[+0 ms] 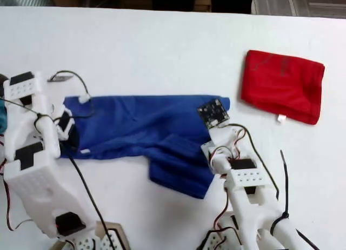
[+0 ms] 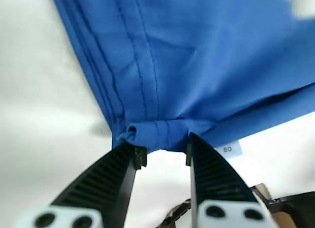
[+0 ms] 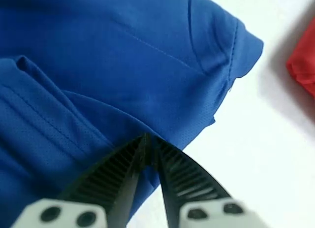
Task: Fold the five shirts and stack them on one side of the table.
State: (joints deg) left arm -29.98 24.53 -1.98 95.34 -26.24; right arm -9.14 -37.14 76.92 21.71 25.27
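Note:
A blue shirt [image 1: 146, 126] lies crumpled lengthwise across the middle of the white table [image 1: 162, 45]. My left gripper [image 1: 69, 132] sits at its left end. The left wrist view shows this gripper [image 2: 165, 146] closed, with the bunched hem of the blue shirt [image 2: 197, 65] pinched between the fingertips. My right gripper [image 1: 211, 132] is at the shirt's right edge. In the right wrist view it [image 3: 149, 139] is shut, pinching the edge of the blue shirt [image 3: 98, 65]. A folded red shirt [image 1: 284, 90] rests at the back right, apart from both grippers.
A corner of the red shirt [image 3: 302, 65] lies beyond the blue shirt's end. A bit of teal cloth [image 1: 1, 119] peeks in at the left edge. Bare tabletop runs along the back and in front between the arm bases.

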